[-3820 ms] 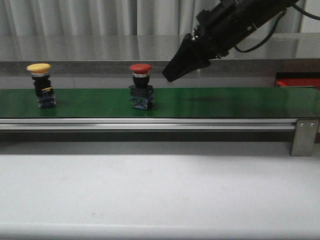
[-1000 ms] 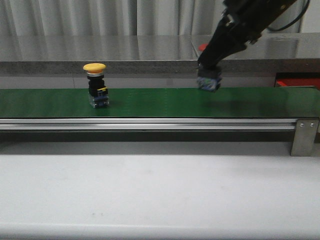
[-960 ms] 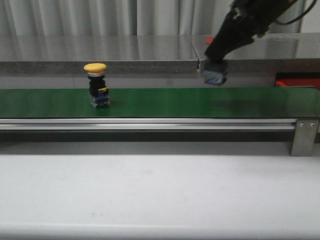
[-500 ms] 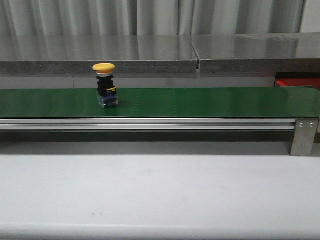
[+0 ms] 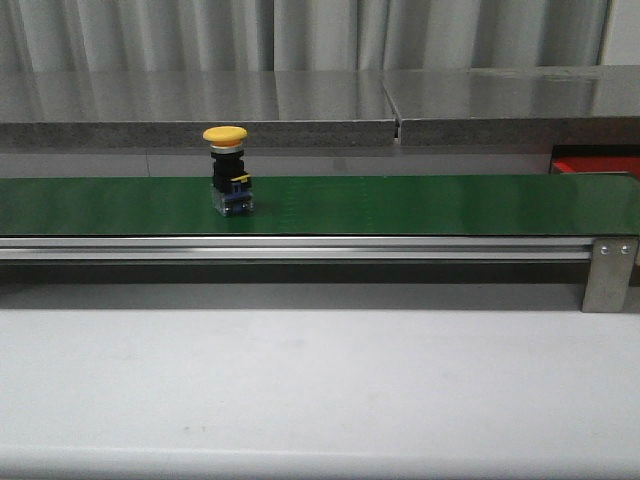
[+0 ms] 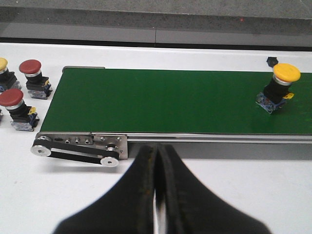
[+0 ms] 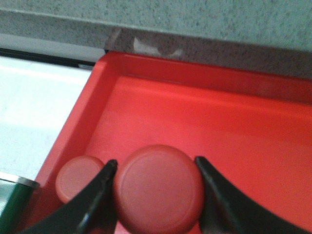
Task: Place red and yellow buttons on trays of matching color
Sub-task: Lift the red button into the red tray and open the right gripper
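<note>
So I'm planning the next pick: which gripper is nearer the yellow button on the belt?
Left. The left gripper hangs just off the belt's near edge with the yellow button in its view. The right gripper is over the red tray, gripping a red button.

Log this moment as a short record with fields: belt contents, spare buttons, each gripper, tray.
belt: green belt carries one yellow button, upright
spare buttons: two red buttons and part of a yellow one stand on the white table past the belt's end
left gripper: shut, empty, above the table in front of the belt
right gripper: shut on held red button, over the red tray
tray: another red cap already lies inside near the rim
arms in front view: none visible
</note>
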You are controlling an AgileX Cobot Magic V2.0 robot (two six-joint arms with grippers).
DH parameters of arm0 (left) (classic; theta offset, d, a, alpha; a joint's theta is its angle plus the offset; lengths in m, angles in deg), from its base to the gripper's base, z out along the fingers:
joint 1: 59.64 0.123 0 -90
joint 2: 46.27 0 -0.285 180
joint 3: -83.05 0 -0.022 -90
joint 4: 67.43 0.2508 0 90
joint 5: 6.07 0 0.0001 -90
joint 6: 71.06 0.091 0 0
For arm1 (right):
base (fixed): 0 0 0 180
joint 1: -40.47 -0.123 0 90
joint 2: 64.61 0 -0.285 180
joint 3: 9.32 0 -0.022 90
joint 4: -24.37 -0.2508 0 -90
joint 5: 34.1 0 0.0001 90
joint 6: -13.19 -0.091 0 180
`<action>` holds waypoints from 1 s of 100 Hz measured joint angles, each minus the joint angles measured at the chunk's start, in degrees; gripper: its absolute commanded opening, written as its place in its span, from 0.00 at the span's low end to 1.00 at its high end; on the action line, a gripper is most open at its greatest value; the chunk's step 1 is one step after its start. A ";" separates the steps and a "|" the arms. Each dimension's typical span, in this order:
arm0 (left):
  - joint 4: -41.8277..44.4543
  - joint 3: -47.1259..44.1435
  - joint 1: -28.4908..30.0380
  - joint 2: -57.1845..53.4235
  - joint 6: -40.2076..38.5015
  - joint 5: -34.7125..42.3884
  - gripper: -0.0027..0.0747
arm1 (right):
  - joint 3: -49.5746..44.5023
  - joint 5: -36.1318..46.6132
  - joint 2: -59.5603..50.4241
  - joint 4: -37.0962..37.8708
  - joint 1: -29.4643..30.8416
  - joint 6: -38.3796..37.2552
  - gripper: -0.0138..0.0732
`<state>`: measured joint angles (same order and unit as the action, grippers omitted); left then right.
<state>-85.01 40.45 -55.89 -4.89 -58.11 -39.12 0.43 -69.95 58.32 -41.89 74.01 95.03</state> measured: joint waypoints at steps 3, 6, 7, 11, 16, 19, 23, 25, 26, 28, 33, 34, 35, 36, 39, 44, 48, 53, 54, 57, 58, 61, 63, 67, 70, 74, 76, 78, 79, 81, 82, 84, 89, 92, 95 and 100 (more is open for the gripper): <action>0.00 0.00 0.00 0.00 0.00 0.00 0.01 | 0.00 0.29 0.91 -0.29 0.00 0.00 0.20; 0.00 0.00 0.00 0.00 0.00 0.00 0.01 | 0.00 0.45 1.76 -0.55 0.00 0.04 0.20; 0.00 0.00 0.00 0.00 0.00 0.00 0.01 | 0.00 0.59 2.19 -0.56 0.00 0.04 0.20; 0.00 0.00 0.00 0.00 0.00 0.00 0.01 | 0.00 0.82 3.33 -0.65 0.00 0.04 0.20; 0.00 0.00 0.00 0.00 0.00 0.00 0.01 | 0.00 1.23 4.48 -0.65 0.00 0.04 0.20; 0.00 0.00 0.00 0.00 0.00 0.00 0.01 | 0.00 1.53 5.05 -0.69 0.00 0.04 0.20; 0.00 0.00 0.00 0.00 0.00 0.00 0.01 | 0.00 1.83 5.73 -0.79 0.00 0.04 0.20; 0.00 0.00 0.00 0.00 0.00 0.00 0.01 | 0.00 2.08 6.05 -0.90 0.00 0.04 0.20; 0.00 0.00 0.00 0.00 0.00 0.00 0.01 | 0.00 2.21 6.14 -0.91 0.00 0.04 0.20; 0.00 0.00 0.00 0.00 0.00 0.00 0.01 | 0.00 2.36 6.32 -0.98 0.00 0.04 0.20; 0.00 0.00 0.00 0.00 0.00 0.00 0.01 | 0.00 2.61 6.83 -1.29 0.00 0.04 0.20; 0.00 0.00 0.00 0.00 0.00 0.00 0.01 | 0.00 2.73 6.94 -1.29 0.00 0.04 0.20; 0.00 0.00 0.00 0.00 0.00 0.00 0.01 | 0.00 2.82 7.08 -1.41 0.00 0.04 0.20; 0.00 0.00 0.00 0.00 0.00 0.00 0.01 | 0.00 2.86 7.09 -1.41 0.00 0.04 0.20; 0.00 0.00 0.00 0.00 0.00 0.00 0.01 | 0.00 2.99 7.30 -1.55 0.00 0.13 0.20; 0.00 0.00 0.00 0.00 0.00 0.00 0.01 | 0.00 3.27 7.54 -1.80 0.00 0.13 0.22; 0.00 0.00 0.00 0.00 0.00 0.10 0.01 | 0.00 3.36 7.67 -1.89 0.00 0.13 0.24; 0.00 0.00 0.00 0.00 0.00 0.10 0.01 | 0.00 3.41 7.75 -2.02 0.00 0.13 0.29; 0.00 0.00 0.00 0.00 0.00 0.10 0.01 | 0.00 3.41 7.75 -2.02 0.00 0.13 0.31; 0.00 0.00 0.00 0.00 0.00 0.10 0.01 | 0.00 3.41 7.75 -2.02 0.00 0.13 0.35; 0.00 0.00 0.00 0.00 0.00 0.10 0.01 | 0.00 3.41 7.75 -2.02 0.00 0.13 0.38; 0.00 0.00 0.00 0.00 0.00 0.10 0.01 | 0.00 3.41 7.75 -2.12 0.00 0.13 0.43; 0.00 0.00 0.00 0.00 0.00 0.10 0.01 | 0.00 3.29 7.75 -2.11 0.00 0.13 0.47; 0.00 0.00 0.00 0.00 0.00 0.10 0.01 | 0.00 3.15 7.75 -2.11 0.00 0.13 0.55; 0.00 0.00 0.00 0.00 0.00 0.10 0.01 | 0.00 2.99 7.75 -2.11 0.00 0.13 0.63; 0.00 0.00 0.00 0.00 0.00 0.10 0.01 | 0.00 2.73 7.75 -2.11 0.00 0.13 0.70; 0.00 0.00 0.00 0.00 0.00 0.10 0.01 | 0.00 2.63 7.75 -2.23 0.00 0.13 0.73; 0.00 0.00 0.00 0.00 0.00 0.10 0.01 | 0.00 2.50 7.75 -2.37 0.00 0.13 0.76; 0.00 0.00 0.00 0.00 0.00 0.10 0.01 | 0.00 2.50 7.75 -2.35 0.00 0.13 0.78; 0.00 0.00 0.00 0.00 0.00 0.10 0.01 | 0.00 2.50 7.75 -2.57 0.00 0.13 0.80; 0.00 0.00 0.00 0.00 0.00 0.10 0.01 | 0.00 2.50 7.75 -2.72 0.00 0.13 0.82; 0.00 0.00 0.00 0.00 0.00 0.10 0.01 | 0.00 2.40 7.75 -2.89 0.00 0.13 0.84; 0.00 0.00 0.00 0.00 0.00 0.10 0.01 | 0.00 2.31 7.75 -3.69 0.00 0.13 0.87; 0.00 0.00 0.00 0.00 0.00 0.10 0.01 | 0.00 2.31 7.63 -4.12 0.00 0.13 0.88; 0.00 0.00 0.00 0.00 0.00 0.10 0.01 | 0.00 2.31 7.35 -4.52 0.00 0.13 0.88; 0.00 0.00 0.00 0.00 0.00 0.10 0.01 | 0.00 2.31 6.63 -4.93 0.00 0.13 0.88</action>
<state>-85.01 40.45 -55.89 -4.89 -58.11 -39.02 0.43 -67.64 64.95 -46.83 74.01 95.16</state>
